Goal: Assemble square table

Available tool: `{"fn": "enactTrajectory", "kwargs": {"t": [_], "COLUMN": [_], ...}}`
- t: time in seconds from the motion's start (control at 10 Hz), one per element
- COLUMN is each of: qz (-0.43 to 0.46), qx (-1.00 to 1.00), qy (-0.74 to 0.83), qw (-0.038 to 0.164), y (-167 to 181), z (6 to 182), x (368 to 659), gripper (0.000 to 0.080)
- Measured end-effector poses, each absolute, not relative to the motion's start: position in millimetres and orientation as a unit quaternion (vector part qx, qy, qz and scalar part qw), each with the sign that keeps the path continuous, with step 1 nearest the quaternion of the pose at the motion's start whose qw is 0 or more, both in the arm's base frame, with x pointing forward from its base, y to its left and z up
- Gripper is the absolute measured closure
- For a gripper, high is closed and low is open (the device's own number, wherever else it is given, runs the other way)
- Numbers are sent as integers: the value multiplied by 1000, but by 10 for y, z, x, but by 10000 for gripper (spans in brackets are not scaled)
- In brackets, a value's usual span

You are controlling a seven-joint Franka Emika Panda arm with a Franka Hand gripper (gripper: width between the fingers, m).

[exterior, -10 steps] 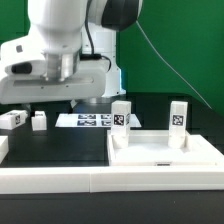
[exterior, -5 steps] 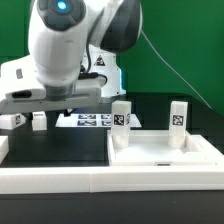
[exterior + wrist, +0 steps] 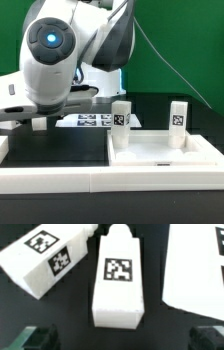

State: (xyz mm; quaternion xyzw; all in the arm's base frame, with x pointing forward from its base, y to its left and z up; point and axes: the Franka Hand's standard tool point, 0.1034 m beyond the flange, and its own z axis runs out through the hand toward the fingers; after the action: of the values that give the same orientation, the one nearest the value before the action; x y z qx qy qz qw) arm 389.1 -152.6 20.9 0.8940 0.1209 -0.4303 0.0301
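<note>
While the robot arm (image 3: 55,60) bends low over the exterior view's left part of the black table (image 3: 60,150), its gripper (image 3: 122,338) hangs just above some white parts. In the wrist view the two dark fingers (image 3: 35,336) are spread wide apart. Nothing is held between them.

Right under the hand lies the middle leg (image 3: 120,280). It is a long white block lying flat, with one black-and-white tag on its top face. Its near end stops just short of the gap between the fingers, and the fingers do not touch it.

Beside it lies the tilted leg (image 3: 45,260), turned at a slant, with two tags showing. Its far end comes close to the middle leg. On the other side is a big white piece (image 3: 195,274). I cannot tell what part that is.

In the exterior view a small white leg (image 3: 38,122) peeks out under the arm. The marker board (image 3: 88,120) lies flat to the right of it.

The square tabletop (image 3: 160,150) sits on the exterior view's right, like a white tray, touching the long white rail (image 3: 50,180) at the front. The first standing leg (image 3: 121,114) and the second standing leg (image 3: 178,115) are upright at its two back corners, each showing a tag. I cannot tell if they are fixed in.
</note>
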Motion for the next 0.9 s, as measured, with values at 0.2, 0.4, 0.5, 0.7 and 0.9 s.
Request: {"fn": "enactTrajectory", "kwargs": {"t": [0.2, 0.4, 0.5, 0.7, 0.9], "qz": [-431, -431, -431, -444, -450], "qx": [894, 894, 894, 888, 886], "qy": [121, 120, 118, 112, 111], "qw": [30, 30, 31, 25, 22], "y": [-1529, -1533, -1559, -1573, -1570], "z": [207, 200, 134, 68, 54], "x": [3886, 3878, 3789, 3573, 3502], "gripper": [151, 151, 151, 151, 151]}}
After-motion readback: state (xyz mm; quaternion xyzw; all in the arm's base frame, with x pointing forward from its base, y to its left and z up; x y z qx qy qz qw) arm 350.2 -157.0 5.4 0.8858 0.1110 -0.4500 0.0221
